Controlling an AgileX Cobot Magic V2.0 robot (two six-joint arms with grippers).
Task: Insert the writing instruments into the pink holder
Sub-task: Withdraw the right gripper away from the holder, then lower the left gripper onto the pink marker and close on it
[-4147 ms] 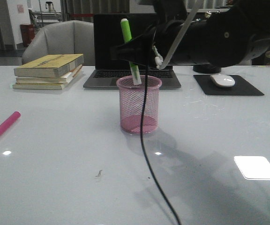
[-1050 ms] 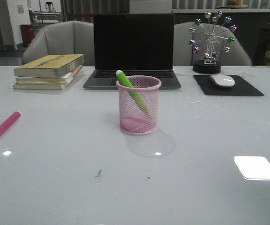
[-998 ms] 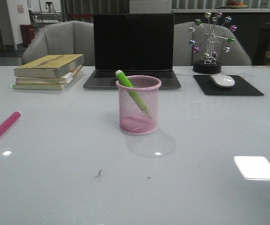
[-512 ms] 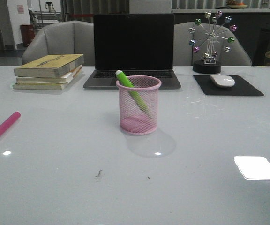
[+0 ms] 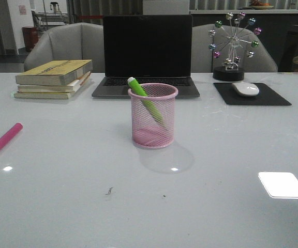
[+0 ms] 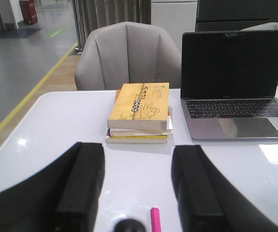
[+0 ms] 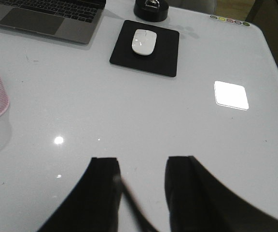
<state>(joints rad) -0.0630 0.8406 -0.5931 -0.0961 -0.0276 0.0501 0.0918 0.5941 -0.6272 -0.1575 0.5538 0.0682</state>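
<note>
— Since four seconds ago the right arm has pulled away from over the pink wire-mesh cylindrical holder (image 5: 153, 115), and the lime green highlighter marker (image 5: 145, 99) it held above the rim now sits inside. Over the last second we see no change at all.

— Agreed. The green marker leans in the holder, its top end poking over the rim on the left side. The holder stands upright mid-desk, in front of the grey open laptop (image 5: 147, 54).

— And the magenta pink highlighter marker (image 5: 4, 138)?

— It lies flat on the glossy white desk (image 5: 226, 206) near the left edge, well apart from the holder. In the left wrist view we see its tip (image 6: 155, 219) between the fingers of the left gripper (image 6: 138, 193), which is about half open and holds nothing.

— The right gripper (image 7: 143, 193) is likewise parted and empty, above bare desk. Beyond it lie the white mouse (image 7: 143, 41) on its black pad (image 7: 165, 60).

— The stack of yellow books (image 5: 54, 78) sits left of the laptop.
</note>
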